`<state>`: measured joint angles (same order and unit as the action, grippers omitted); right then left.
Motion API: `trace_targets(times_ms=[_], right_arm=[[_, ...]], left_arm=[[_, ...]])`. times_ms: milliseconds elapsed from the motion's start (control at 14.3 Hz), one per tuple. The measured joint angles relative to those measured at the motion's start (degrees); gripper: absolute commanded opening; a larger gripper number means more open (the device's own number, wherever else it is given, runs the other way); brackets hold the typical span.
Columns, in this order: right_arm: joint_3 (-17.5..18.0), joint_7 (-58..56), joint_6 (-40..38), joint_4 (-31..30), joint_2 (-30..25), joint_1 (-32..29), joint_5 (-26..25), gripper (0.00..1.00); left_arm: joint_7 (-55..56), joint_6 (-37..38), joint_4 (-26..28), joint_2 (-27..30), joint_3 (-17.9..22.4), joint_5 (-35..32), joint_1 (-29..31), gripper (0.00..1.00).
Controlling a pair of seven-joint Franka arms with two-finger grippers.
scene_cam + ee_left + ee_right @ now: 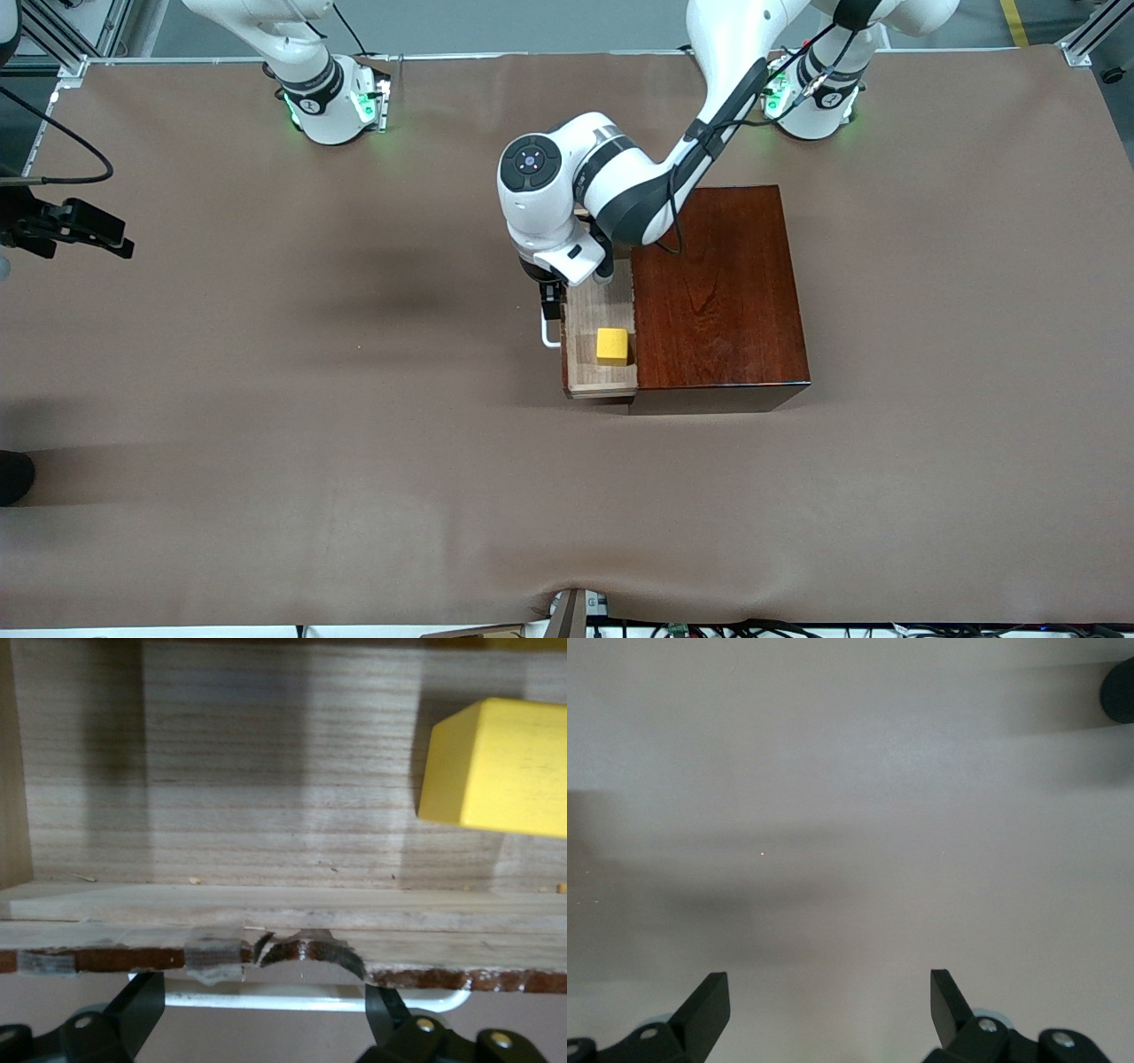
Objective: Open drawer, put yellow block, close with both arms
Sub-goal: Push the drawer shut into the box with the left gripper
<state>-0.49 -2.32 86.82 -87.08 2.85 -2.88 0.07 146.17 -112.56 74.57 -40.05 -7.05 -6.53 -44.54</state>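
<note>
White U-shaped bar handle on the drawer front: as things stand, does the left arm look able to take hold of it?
Probably yes. The left tool is open right at the white U-shaped bar handle, one finger at either side of the bar's middle, nothing between. The small yellow cube lies in the pale wooden tray, clear of the handle.

Glossy reddish-brown wooden box (719, 292), pale raw-looking wood drawer (592, 330) – grain showing, chipped front edge, smooth matt yellow block (612, 346), matt brown table cover (266, 399), smooth white handle (301, 999).

The drawer (601, 354) stands open; the yellow block (612, 346) at its six o'clock end leaves bare floor toward twelve, where the left gripper (551, 306) crowds the handle (547, 332).
</note>
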Motion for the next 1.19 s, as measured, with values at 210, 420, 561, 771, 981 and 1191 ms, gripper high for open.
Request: trace_targets(times_ms=[210,420,561,771,981,1191], right_arm=[[0.0,0.0,0.0,0.0,0.0,0.0,0.0,1.00],[0.0,0.0,0.0,0.0,0.0,0.0,0.0,1.00],[0.0,0.0,-0.1,0.0,0.0,0.0,0.0,1.00],[0.0,0.0,-0.1,0.0,0.0,0.0,0.0,1.00],[0.0,0.0,-0.1,0.0,0.0,0.0,0.0,1.00],[0.0,0.0,-0.2,0.0,0.0,0.0,0.0,1.00]], left_arm=[[2.7,3.2,-0.1,0.1,0.0,-3.3,-0.1,1.00],[3.7,7.5,0.0,0.1,0.7,-5.8,0.0,1.00],[3.7,9.9,0.2,0.1,1.3,-6.8,0.2,1.00],[3.8,12.3,0.3,0.1,1.4,-8.2,0.3,1.00],[3.8,13.7,0.3,0.1,1.5,-8.5,0.3,1.00],[3.8,14.8,0.3,0.1,1.6,-8.6,0.3,1.00]])
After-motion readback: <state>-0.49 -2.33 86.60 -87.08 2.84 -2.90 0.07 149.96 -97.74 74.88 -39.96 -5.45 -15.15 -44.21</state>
